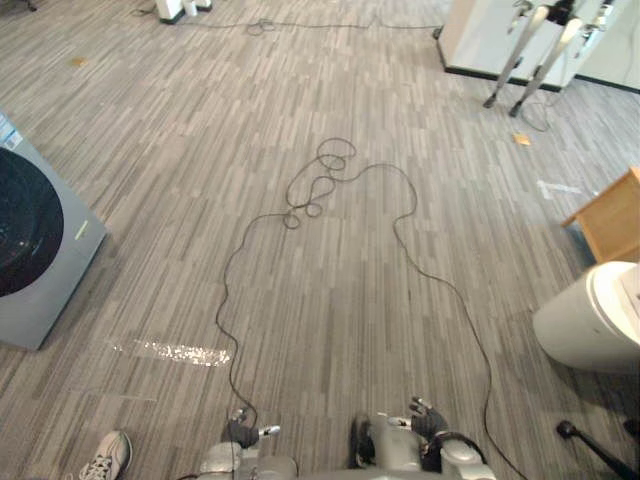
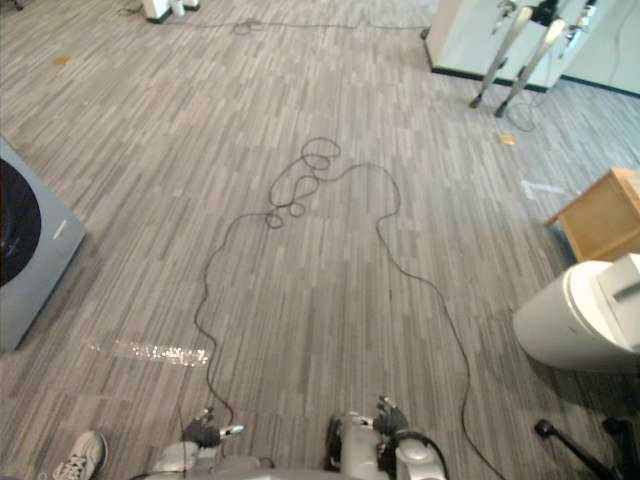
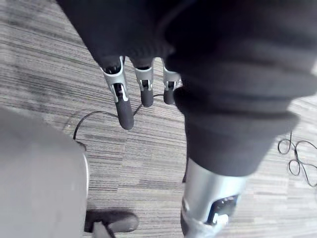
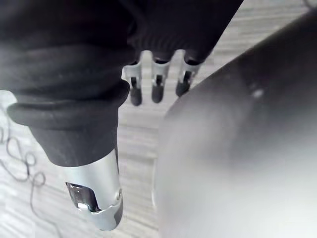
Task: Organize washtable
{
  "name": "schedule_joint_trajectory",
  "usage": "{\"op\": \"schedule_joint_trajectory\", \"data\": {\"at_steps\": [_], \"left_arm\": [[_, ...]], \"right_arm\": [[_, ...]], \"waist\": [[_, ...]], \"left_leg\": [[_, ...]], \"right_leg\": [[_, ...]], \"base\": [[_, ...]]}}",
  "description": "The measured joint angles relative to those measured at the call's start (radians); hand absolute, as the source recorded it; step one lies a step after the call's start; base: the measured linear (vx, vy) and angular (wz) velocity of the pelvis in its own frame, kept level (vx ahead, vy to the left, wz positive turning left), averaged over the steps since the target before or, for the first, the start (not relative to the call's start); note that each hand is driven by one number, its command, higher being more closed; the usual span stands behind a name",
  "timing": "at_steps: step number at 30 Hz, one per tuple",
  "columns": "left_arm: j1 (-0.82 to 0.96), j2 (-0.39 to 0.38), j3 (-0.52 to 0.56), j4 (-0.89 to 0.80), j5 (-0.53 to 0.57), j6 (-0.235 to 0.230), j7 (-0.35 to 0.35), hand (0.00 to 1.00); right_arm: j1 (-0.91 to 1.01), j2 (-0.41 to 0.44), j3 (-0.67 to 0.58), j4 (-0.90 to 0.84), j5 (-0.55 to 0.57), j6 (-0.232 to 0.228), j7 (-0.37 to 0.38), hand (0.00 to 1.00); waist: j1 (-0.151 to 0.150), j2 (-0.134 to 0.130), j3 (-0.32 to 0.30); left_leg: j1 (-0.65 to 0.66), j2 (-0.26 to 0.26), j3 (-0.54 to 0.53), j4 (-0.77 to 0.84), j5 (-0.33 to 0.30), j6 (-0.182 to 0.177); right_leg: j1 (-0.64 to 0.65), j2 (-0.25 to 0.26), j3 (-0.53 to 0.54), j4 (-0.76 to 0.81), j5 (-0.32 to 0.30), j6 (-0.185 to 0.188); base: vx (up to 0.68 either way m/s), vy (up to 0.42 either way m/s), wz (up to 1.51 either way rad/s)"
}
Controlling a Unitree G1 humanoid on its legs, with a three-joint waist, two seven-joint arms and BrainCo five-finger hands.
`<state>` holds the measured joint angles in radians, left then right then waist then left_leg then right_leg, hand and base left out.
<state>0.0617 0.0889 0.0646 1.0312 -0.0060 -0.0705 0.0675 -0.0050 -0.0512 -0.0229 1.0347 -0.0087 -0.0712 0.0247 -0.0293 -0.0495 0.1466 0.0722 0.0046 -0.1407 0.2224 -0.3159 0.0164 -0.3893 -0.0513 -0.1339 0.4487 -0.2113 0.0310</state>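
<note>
Left hand [image 3: 125, 106] and right hand [image 4: 157, 89] hanging low at the sides above the carpeted floor [image 1: 300, 130], fingers straight and apart, holding nothing. Well ahead and to the outside of the left hand, a washing machine [image 1: 35, 250]. Well off to the outside of the right hand, a white bin [image 1: 590, 320], with a wooden box [image 1: 612, 215] beyond it. Near the left hand, on its outer side, a person's shoe [image 1: 105, 455]. No telling from here which way the table lies from either hand, nor which hand is nearer. Probably a turn or a walk needed before any reach.
</note>
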Motion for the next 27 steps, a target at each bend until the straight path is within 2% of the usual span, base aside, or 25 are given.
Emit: {"op": "schedule_joint_trajectory", "data": {"at_steps": [1,2,3,4,5,6,7,8,10,11,13,14,15,16,17,18,19,20,21,22,23,24,25,27], "left_arm": [[0.017,-0.008,0.033,0.000,0.000,0.000,0.000,0.00],[0.015,-0.011,0.055,0.000,0.000,0.002,0.002,0.00],[0.010,-0.032,0.071,-0.011,0.000,0.003,0.000,0.00],[0.006,-0.055,0.097,-0.033,0.000,0.008,-0.001,0.00],[0.011,-0.065,0.105,-0.049,0.000,0.008,-0.001,0.00],[0.014,-0.075,0.105,-0.069,0.000,0.007,0.001,0.00],[0.014,-0.078,0.104,-0.085,0.000,0.008,0.001,0.00],[0.014,-0.082,0.103,-0.093,0.000,0.008,0.000,0.00],[0.014,-0.086,0.101,-0.130,0.000,0.005,0.000,0.00],[0.013,-0.086,0.100,-0.141,-0.001,-0.003,-0.001,0.00],[-0.004,-0.077,0.091,-0.138,-0.002,-0.016,0.000,0.00],[-0.008,-0.078,0.086,-0.137,-0.015,-0.020,-0.002,0.00],[-0.007,-0.081,0.071,-0.137,-0.028,-0.025,-0.002,0.00],[-0.005,-0.079,0.063,-0.137,-0.038,-0.029,-0.002,0.00],[-0.005,-0.079,0.057,-0.135,-0.044,-0.034,-0.003,0.00],[-0.010,-0.061,0.053,-0.135,-0.041,-0.035,-0.003,0.00],[-0.015,-0.044,0.051,-0.126,-0.043,-0.033,-0.005,0.00],[-0.018,-0.040,0.050,-0.126,-0.045,-0.031,-0.005,0.00],[-0.022,-0.034,0.043,-0.116,-0.044,-0.026,-0.003,0.00],[-0.026,-0.020,0.020,-0.106,-0.043,-0.022,-0.004,0.00],[-0.033,-0.016,0.007,-0.093,-0.042,-0.020,-0.004,0.00],[-0.035,-0.019,-0.001,-0.075,-0.041,-0.013,-0.004,0.00],[-0.028,-0.020,-0.018,-0.071,-0.040,-0.012,-0.003,0.00],[-0.027,-0.025,-0.025,-0.061,-0.040,-0.012,-0.004,0.00]], "right_arm": [[0.001,0.002,-0.001,-0.001,-0.003,0.001,0.000,0.00],[-0.001,0.006,-0.003,-0.003,-0.003,0.001,-0.001,0.00],[-0.007,-0.002,-0.005,-0.016,-0.006,0.004,-0.003,0.00],[0.002,-0.017,0.009,-0.043,-0.010,0.005,-0.003,0.00],[0.004,-0.022,0.019,-0.057,-0.010,0.007,-0.003,0.00],[0.009,-0.028,0.030,-0.064,-0.009,0.012,-0.004,0.00],[0.015,-0.019,0.030,-0.070,-0.008,0.013,-0.005,0.00],[0.016,-0.013,0.030,-0.071,-0.004,0.013,-0.006,0.00],[0.014,0.006,0.030,-0.081,0.000,0.013,-0.009,0.00],[0.008,0.018,0.030,-0.081,0.002,0.014,-0.009,0.00],[-0.004,0.026,0.030,-0.076,0.003,0.014,-0.009,0.00],[-0.012,0.022,0.030,-0.071,0.003,0.013,-0.009,0.00],[-0.015,0.019,0.031,-0.062,0.003,0.013,-0.009,0.00],[-0.015,0.018,0.032,-0.046,0.003,0.012,-0.009,0.00],[-0.022,0.025,0.032,-0.024,0.003,0.013,-0.011,0.00],[-0.028,0.042,0.038,-0.020,-0.001,0.012,-0.009,0.00],[-0.028,0.049,0.037,-0.021,-0.003,0.010,-0.008,0.00],[-0.024,0.049,0.035,-0.020,-0.005,0.010,-0.007,0.00],[-0.016,0.046,0.032,-0.017,-0.012,0.012,-0.005,0.00],[-0.010,0.047,0.033,-0.018,-0.021,0.011,0.000,0.00],[-0.008,0.046,0.033,-0.019,-0.024,0.010,0.000,0.00],[-0.001,0.044,0.035,-0.021,-0.027,0.011,0.001,0.00],[0.001,0.041,0.044,-0.050,-0.033,0.007,0.002,0.00],[-0.001,0.042,0.062,-0.069,-0.033,0.002,0.002,0.00]], "waist": [[-0.004,0.002,-0.001],[-0.005,0.005,-0.004],[0.005,0.045,0.005],[0.008,0.066,0.018],[0.017,0.077,0.025],[0.037,0.089,0.040],[0.043,0.093,0.044],[0.043,0.092,0.045],[0.046,0.084,0.048],[0.051,0.078,0.049],[0.068,0.074,0.053],[0.088,0.077,0.055],[0.104,0.088,0.052],[0.107,0.090,0.053],[0.111,0.077,0.045],[0.106,0.036,0.036],[0.095,0.007,0.032],[0.096,-0.003,0.031],[0.097,-0.013,0.033],[0.094,-0.022,0.038],[0.091,-0.019,0.040],[0.084,-0.009,0.047],[0.073,-0.002,0.050],[0.058,0.013,0.058]], "left_leg": [[0.041,0.011,-0.014,0.017,-0.026,-0.040],[0.036,0.018,-0.018,0.063,-0.039,-0.061],[-0.041,0.040,0.009,0.241,-0.015,-0.107],[-0.126,0.054,0.057,0.472,0.090,-0.132],[-0.162,0.071,0.081,0.576,0.143,-0.134],[-0.207,0.120,0.156,0.725,0.153,-0.118],[-0.233,0.159,0.224,0.796,0.139,-0.097],[-0.251,0.169,0.244,0.808,0.129,-0.090],[-0.332,0.177,0.288,0.789,0.109,-0.084],[-0.399,0.177,0.313,0.731,0.104,-0.077],[-0.486,0.138,0.336,0.538,0.106,-0.078],[-0.516,0.103,0.329,0.337,0.127,-0.095],[-0.511,0.078,0.304,0.117,0.197,-0.111],[-0.510,0.075,0.287,0.084,0.285,-0.092],[-0.490,0.060,0.277,0.087,0.343,-0.048],[-0.485,0.033,0.281,0.104,0.317,-0.002],[-0.479,0.011,0.289,0.140,0.290,0.045],[-0.470,0.008,0.302,0.157,0.264,0.056],[-0.430,-0.001,0.309,0.182,0.211,0.068],[-0.362,-0.013,0.315,0.180,0.163,0.077],[-0.326,-0.014,0.314,0.180,0.140,0.079],[-0.237,-0.011,0.315,0.163,0.104,0.079],[-0.150,-0.006,0.320,0.120,0.086,0.079],[-0.033,0.005,0.320,0.037,0.073,0.075]], "right_leg": [[0.012,0.013,0.001,-0.015,0.093,-0.043],[0.038,0.018,-0.015,-0.003,0.093,-0.060],[0.075,0.033,-0.051,-0.012,0.082,-0.075],[0.145,0.046,-0.062,-0.055,0.072,-0.089],[0.189,0.052,-0.053,-0.082,0.065,-0.098],[0.278,0.072,-0.032,-0.125,0.053,-0.112],[0.358,0.073,-0.027,-0.156,0.047,-0.122],[0.394,0.071,-0.026,-0.173,0.046,-0.123],[0.485,0.062,-0.025,-0.232,0.042,-0.129],[0.529,0.055,-0.022,-0.274,0.028,-0.139],[0.581,0.036,-0.010,-0.333,0.008,-0.122],[0.608,0.025,0.005,-0.361,-0.002,-0.114],[0.641,0.030,0.028,-0.388,-0.003,-0.112],[0.655,0.034,0.046,-0.394,-0.005,-0.110],[0.672,0.027,0.073,-0.388,-0.010,-0.102],[0.648,-0.006,0.087,-0.324,-0.012,-0.097],[0.604,-0.031,0.115,-0.205,-0.010,-0.089],[0.577,-0.040,0.128,-0.130,0.000,-0.069],[0.517,-0.053,0.149,0.062,0.056,0.023],[0.446,-0.061,0.179,0.283,0.121,0.146],[0.406,-0.063,0.180,0.391,0.116,0.151],[0.340,-0.074,0.143,0.548,0.073,0.112],[0.277,-0.085,0.083,0.597,0.031,0.047],[0.194,-0.085,-0.004,0.526,-0.033,-0.005]], "base": [[0.64,-0.158,0.97],[0.66,-0.161,0.87],[0.65,-0.178,0.58],[0.63,-0.176,0.30],[0.62,-0.153,-0.14],[0.60,-0.101,-0.43],[0.57,-0.096,-0.38],[0.54,-0.085,-0.12],[0.44,-0.053,0.01],[0.55,0.012,-0.06],[0.58,0.076,-0.16],[0.43,0.126,-0.40],[0.45,0.154,-0.50],[0.47,0.193,-0.52],[0.58,0.246,-0.35],[0.69,0.298,-0.20],[0.59,0.240,-0.02],[0.73,0.264,-0.01],[0.72,0.229,-0.09],[0.69,0.216,-0.10],[0.52,0.160,-0.13],[0.50,0.147,-0.18],[0.50,0.130,-0.16],[0.49,0.041,-0.07]]}}
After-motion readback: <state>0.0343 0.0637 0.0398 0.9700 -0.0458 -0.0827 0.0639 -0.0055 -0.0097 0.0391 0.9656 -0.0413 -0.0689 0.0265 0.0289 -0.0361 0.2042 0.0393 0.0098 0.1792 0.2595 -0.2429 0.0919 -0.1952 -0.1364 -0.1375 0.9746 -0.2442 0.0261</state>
